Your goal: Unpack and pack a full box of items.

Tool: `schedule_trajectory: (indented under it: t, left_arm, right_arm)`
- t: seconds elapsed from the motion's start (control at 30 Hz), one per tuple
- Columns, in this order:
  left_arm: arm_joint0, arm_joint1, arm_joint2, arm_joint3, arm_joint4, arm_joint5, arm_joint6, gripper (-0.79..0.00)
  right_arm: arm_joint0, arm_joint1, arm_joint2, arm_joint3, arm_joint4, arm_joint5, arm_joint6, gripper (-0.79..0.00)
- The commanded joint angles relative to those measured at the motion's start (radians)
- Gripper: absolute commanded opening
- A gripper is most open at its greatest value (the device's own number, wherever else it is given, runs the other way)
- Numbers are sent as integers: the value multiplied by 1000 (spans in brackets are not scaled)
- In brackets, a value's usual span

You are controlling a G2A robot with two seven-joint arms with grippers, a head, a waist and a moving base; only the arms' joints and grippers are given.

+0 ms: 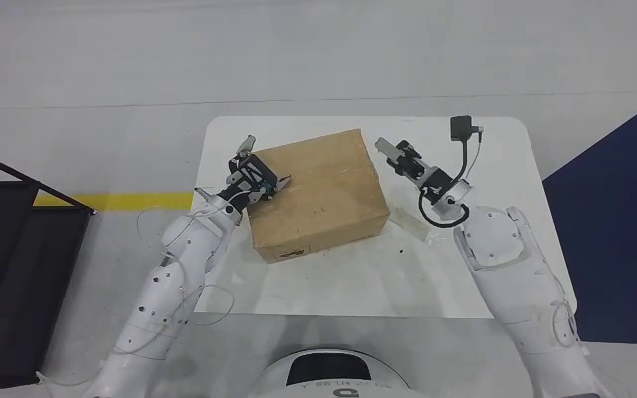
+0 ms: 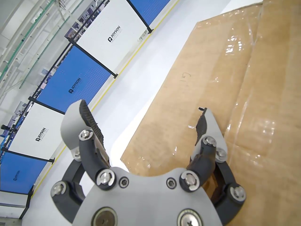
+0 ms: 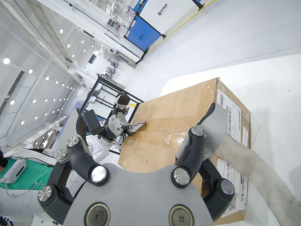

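Note:
A closed cardboard box point(image 1: 317, 194) with taped flaps lies in the middle of the white table point(image 1: 478, 269). My left gripper point(image 1: 264, 165) is open at the box's left edge, one finger over the lid, the other beyond the edge. In the left wrist view the open left gripper point(image 2: 143, 118) straddles the edge of the box point(image 2: 211, 83). My right gripper point(image 1: 394, 151) hangs open just off the box's far right corner. In the right wrist view the right gripper point(image 3: 148, 118) faces the box point(image 3: 178, 118), whose side carries white labels point(image 3: 235, 123), with the left gripper point(image 3: 131, 125) beyond.
The table has bare room in front of the box and to its right. A black rack point(image 1: 25, 214) stands on the floor to the left of the table. Blue and white partition panels point(image 2: 94, 48) line the hall behind.

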Motion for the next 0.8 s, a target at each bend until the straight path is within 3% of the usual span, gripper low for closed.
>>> schedule_trajectory:
  t: [0.0,0.1,0.17,0.4,0.63,0.77]
  left_arm:
    - [0,0,0,0,0,0,0,0]
    - [0,0,0,0,0,0,0,0]
    - [0,0,0,0,0,0,0,0]
    - [0,0,0,0,0,0,0,0]
    - [0,0,0,0,0,0,0,0]
    - [0,0,0,0,0,0,0,0]
  right_arm:
    - [0,0,0,0,0,-1,0,0]
    - [-1,1,3,7,-22,10,-7,0]
    - [-1,2,0,14,-128,76,-38,0]
    - [-26,22,88,120,-204,40,54,0]
    - [-47,39,118,161,-424,64,103,0]
    - [-55,45,69,133,-616,92,172,0]
